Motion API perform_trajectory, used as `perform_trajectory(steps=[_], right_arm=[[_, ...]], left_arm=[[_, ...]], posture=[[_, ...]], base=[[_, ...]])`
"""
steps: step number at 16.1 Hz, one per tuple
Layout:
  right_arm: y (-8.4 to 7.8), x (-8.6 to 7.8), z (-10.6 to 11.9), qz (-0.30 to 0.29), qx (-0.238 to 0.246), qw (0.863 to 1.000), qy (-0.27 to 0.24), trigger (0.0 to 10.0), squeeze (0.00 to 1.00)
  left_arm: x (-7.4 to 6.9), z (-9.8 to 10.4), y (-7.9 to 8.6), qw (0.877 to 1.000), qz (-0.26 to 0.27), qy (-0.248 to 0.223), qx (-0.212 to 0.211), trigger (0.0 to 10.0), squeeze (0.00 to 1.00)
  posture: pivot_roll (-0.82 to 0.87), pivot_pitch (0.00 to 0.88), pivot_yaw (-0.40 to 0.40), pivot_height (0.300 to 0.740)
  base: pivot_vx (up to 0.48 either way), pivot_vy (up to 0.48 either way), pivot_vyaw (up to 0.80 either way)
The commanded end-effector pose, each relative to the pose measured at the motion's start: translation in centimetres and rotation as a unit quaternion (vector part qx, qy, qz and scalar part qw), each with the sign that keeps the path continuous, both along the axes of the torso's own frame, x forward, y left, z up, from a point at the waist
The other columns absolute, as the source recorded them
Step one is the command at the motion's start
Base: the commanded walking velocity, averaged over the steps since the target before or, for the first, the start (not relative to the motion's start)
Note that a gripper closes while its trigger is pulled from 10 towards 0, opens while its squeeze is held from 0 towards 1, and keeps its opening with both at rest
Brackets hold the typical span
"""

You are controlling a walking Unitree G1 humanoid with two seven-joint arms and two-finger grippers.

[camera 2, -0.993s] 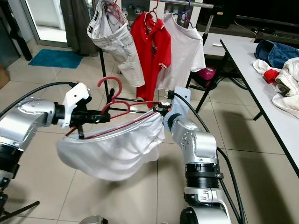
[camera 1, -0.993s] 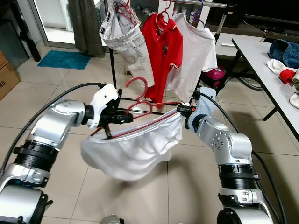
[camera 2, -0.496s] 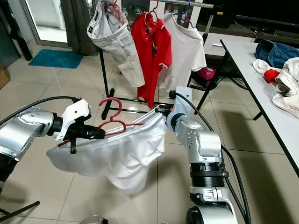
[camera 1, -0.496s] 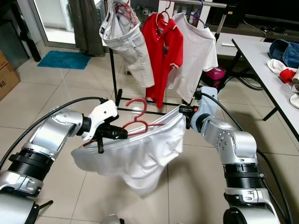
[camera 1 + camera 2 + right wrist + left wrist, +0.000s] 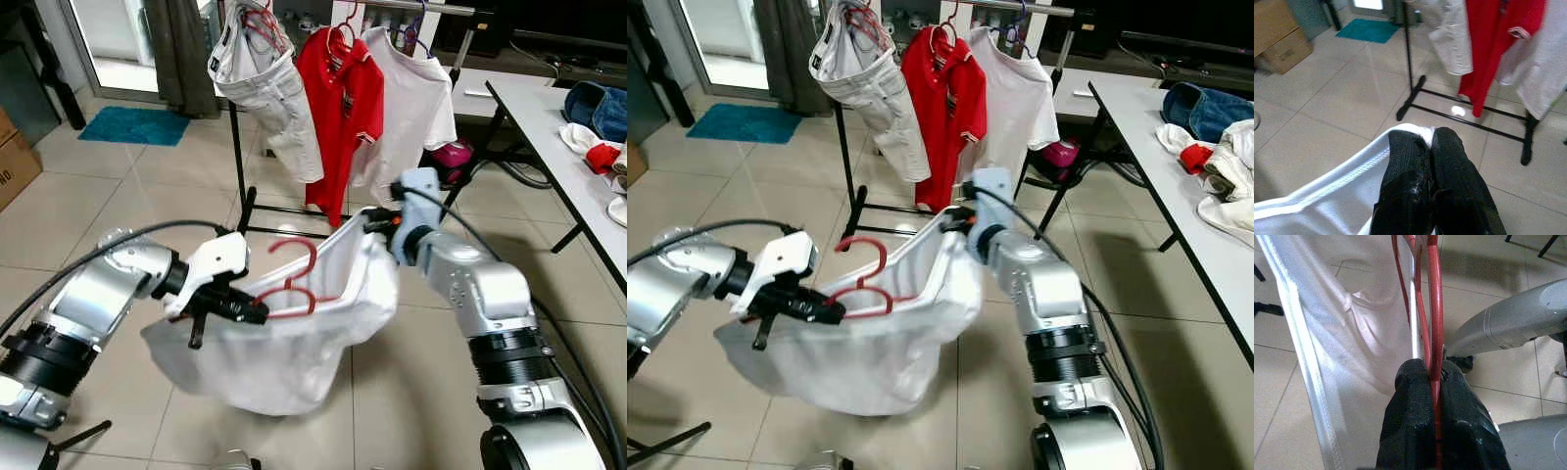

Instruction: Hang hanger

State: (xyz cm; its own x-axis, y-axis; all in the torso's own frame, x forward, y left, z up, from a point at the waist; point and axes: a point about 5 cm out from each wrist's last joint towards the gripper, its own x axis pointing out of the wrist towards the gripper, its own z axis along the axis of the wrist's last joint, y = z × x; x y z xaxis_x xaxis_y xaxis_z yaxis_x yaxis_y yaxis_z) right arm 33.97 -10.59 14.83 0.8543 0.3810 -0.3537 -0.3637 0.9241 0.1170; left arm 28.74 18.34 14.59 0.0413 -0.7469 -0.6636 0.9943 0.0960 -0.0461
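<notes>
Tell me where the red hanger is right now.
In the left eye view, the red hanger sits left of centre, clamped in the left gripper, inside the white garment whose far edge the right gripper pinches, in front of the clothes rack.

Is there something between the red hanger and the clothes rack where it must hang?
Nothing visible on the floor between. The red hanger, held in the left hand, faces the clothes rack across bare tiles. The rail already carries the red shirt and other clothes.
</notes>
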Motion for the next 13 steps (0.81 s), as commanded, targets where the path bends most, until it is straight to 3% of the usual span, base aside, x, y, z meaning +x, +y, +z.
perform_trajectory(steps=[1, 2, 3, 4, 6, 7, 10, 13], right_arm=[[0.1, 0.1, 1.1, 0.011, -0.010, 0.999, -0.031, 0.0, 0.00], [0.2, 0.0, 0.9, 0.015, -0.014, 0.999, -0.029, 0.0, 0.00], [0.3, -0.1, 0.6, 0.019, -0.020, 0.999, -0.026, 1.9, 0.00], [0.2, -0.1, 0.4, 0.025, -0.032, 0.999, -0.023, 10.0, 0.00], [0.0, -0.4, -0.1, 0.053, -0.049, 0.997, -0.006, 10.0, 0.00], [-0.2, -0.5, -0.4, 0.066, -0.065, 0.996, 0.002, 10.0, 1.00], [-0.9, -1.3, -0.9, 0.129, -0.115, 0.985, 0.030, 10.0, 1.00], [-2.1, -2.4, 0.1, 0.205, -0.107, 0.972, 0.031, 10.0, 1.00]], left_arm=[[-0.2, 0.0, -0.3, 1.000, -0.016, -0.007, 0.009, 0.0, 0.00], [0.0, 0.2, -0.2, 1.000, -0.010, -0.016, 0.008, 0.0, 0.00], [0.3, 0.4, -0.1, 1.000, -0.003, -0.025, 0.010, 0.0, 0.00], [0.5, 0.5, 0.2, 1.000, 0.002, -0.028, 0.012, 0.0, 0.00], [0.6, 0.7, 0.7, 0.999, 0.007, -0.030, 0.016, 0.0, 0.00], [0.6, 0.8, 0.7, 0.999, 0.007, -0.029, 0.016, 0.0, 0.00], [0.6, 0.8, 0.8, 0.999, 0.006, -0.028, 0.019, 0.0, 0.00], [0.7, 0.9, 1.3, 0.999, 0.009, -0.030, 0.027, 0.0, 0.00]], posture=[[-0.04, 0.000, -0.031, 0.740], [-0.03, 0.000, -0.033, 0.740], [-0.03, 0.000, -0.033, 0.740], [-0.03, 0.000, -0.032, 0.740], [-0.03, 0.000, -0.031, 0.740], [-0.03, 0.000, -0.030, 0.740], [-0.04, 0.000, -0.027, 0.740], [-0.04, 0.000, -0.026, 0.740]], base=[[0.000, 0.000, 0.00], [0.000, 0.000, 0.00], [0.000, 0.000, 0.00], [0.000, 0.000, 0.00], [0.000, 0.000, 0.00], [0.000, 0.000, 0.00], [0.000, 0.000, 0.00], [0.000, 0.000, 0.00]])
